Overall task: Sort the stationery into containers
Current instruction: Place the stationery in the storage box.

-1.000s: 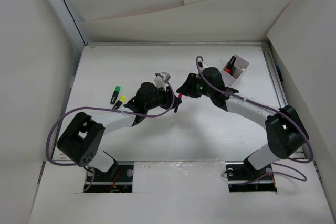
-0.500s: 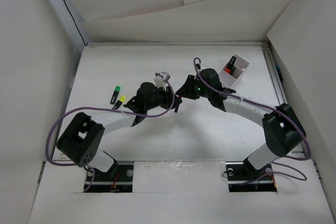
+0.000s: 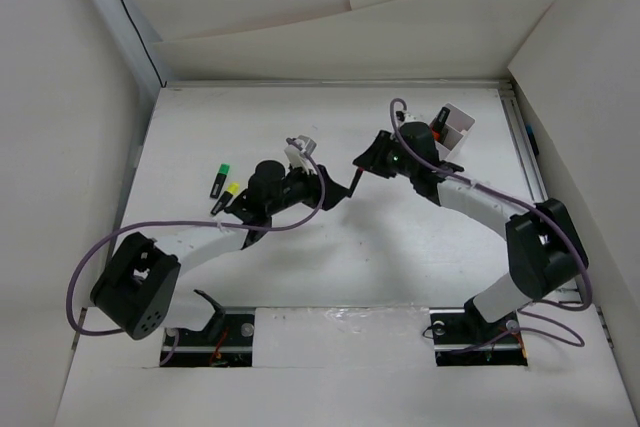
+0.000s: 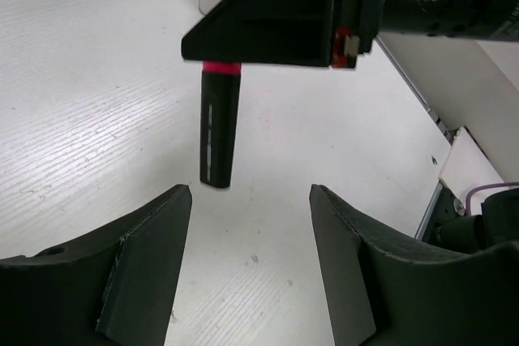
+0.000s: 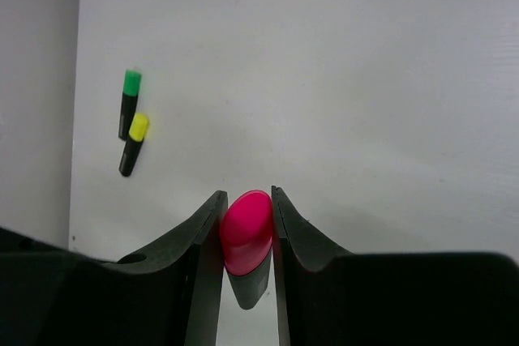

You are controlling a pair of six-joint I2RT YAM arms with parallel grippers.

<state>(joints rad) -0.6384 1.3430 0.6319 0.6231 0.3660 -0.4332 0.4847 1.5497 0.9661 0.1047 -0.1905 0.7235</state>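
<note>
My right gripper [image 3: 362, 167] is shut on the pink cap of a black highlighter [image 5: 247, 228] and holds it upright above the table [image 3: 300, 267]. In the left wrist view that marker [image 4: 219, 131] hangs from the right gripper, just beyond my open, empty left gripper [image 4: 251, 196]. In the top view the left gripper [image 3: 328, 187] is just left of the marker [image 3: 355, 187]. A green-capped marker [image 3: 220, 177] and a yellow-capped marker [image 3: 227, 194] lie side by side at the left. The white tray [image 3: 460, 119] at the back right holds an orange-capped marker [image 3: 437, 127].
White cardboard walls [image 3: 70, 147] enclose the table on the left, back and right. Purple cables [image 3: 100, 257] loop from both arms. The green marker [image 5: 128, 103] and the yellow marker [image 5: 134, 143] also show in the right wrist view.
My left gripper has let go of the pink marker and drawn back to the left. My right gripper has moved right and back toward the tray with the marker.
</note>
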